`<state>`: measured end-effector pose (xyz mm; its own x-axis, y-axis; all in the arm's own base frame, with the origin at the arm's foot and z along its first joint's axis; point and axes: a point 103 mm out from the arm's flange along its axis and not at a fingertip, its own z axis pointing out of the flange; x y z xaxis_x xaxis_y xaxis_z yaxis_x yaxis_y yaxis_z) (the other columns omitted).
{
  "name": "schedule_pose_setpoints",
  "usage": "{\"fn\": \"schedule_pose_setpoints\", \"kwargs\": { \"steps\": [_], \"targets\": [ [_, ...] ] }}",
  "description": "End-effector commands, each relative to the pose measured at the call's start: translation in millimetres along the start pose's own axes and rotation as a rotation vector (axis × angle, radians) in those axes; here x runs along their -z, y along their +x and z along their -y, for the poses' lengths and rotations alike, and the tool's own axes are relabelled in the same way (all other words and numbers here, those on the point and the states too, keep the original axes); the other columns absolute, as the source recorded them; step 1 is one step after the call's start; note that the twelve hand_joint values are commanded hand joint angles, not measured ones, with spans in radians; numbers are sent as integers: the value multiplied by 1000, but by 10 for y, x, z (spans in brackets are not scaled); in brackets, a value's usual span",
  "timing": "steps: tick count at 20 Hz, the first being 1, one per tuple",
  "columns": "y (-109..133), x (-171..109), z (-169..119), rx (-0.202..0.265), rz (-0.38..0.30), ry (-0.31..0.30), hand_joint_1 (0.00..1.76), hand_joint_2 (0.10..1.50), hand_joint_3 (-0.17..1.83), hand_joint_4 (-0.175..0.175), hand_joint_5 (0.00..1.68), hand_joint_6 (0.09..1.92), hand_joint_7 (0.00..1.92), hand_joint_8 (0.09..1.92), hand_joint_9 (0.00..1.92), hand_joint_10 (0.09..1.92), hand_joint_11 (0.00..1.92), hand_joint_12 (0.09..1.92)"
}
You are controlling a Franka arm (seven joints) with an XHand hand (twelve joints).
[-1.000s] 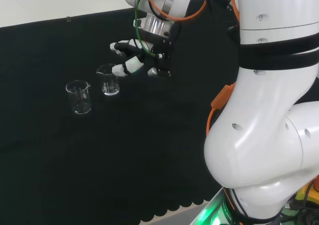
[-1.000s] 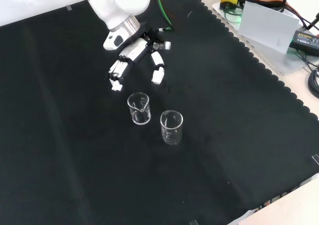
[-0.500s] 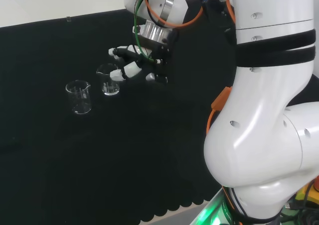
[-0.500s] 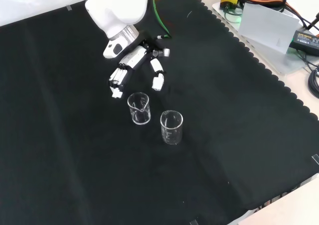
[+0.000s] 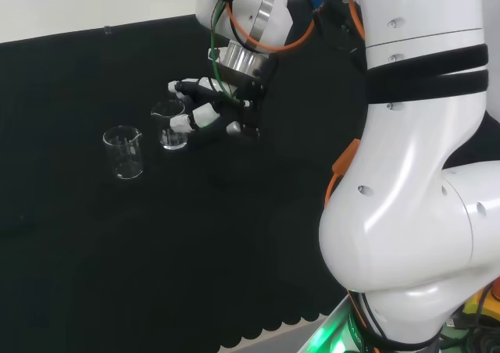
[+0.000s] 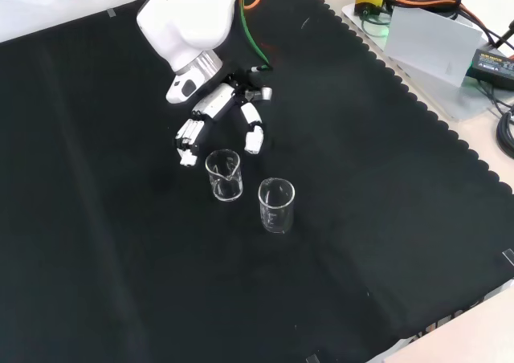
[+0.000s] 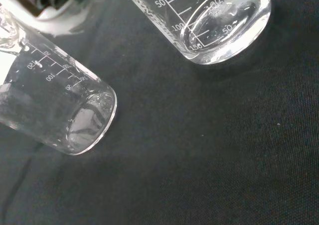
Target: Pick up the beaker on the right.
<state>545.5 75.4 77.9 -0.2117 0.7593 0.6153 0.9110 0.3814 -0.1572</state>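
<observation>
Two clear graduated beakers stand on the black cloth. In the head view the right beaker (image 5: 172, 126) is the shorter one and the left beaker (image 5: 123, 152) stands apart from it. In the front view they are the upper-left beaker (image 6: 224, 175) and the lower-right beaker (image 6: 276, 205). My hand (image 5: 209, 112) hovers just right of the right beaker, open, its fingers reaching to the rim. From the front, the hand (image 6: 217, 104) sits just above that beaker, fingers (image 6: 188, 132) and thumb (image 6: 253, 136) spread either side of it, holding nothing. Up close, both beakers (image 7: 60, 110) (image 7: 219, 21) show at the wrist.
The arm's own white links (image 5: 422, 173) fill the head view's right. Beyond the cloth's scalloped edge (image 6: 418, 98) at the front view's upper right lie a white box (image 6: 430, 38) and cables. Bare cloth spreads around the beakers.
The hand has come lower and closer to the right beaker, its fingertips now beside the rim. Neither beaker has moved.
</observation>
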Motion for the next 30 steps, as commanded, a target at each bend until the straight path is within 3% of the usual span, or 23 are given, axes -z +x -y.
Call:
{"fn": "schedule_pose_setpoints", "kwargs": {
  "steps": [1, 13, 30],
  "targets": [
    [12, -59, -70, 39, -51, -11, 729, 490, 606, -83, 257, 87, 102, 651, 204, 715, 0, 1078],
    [-23, -172, -136, 57, -114, -46, 749, 499, 591, -87, 280, 87, 127, 656, 228, 709, 0, 1088],
    [-45, -260, -203, 75, -147, -112, 834, 509, 581, -83, 376, 87, 240, 655, 340, 677, 0, 1193]
  ]
}}
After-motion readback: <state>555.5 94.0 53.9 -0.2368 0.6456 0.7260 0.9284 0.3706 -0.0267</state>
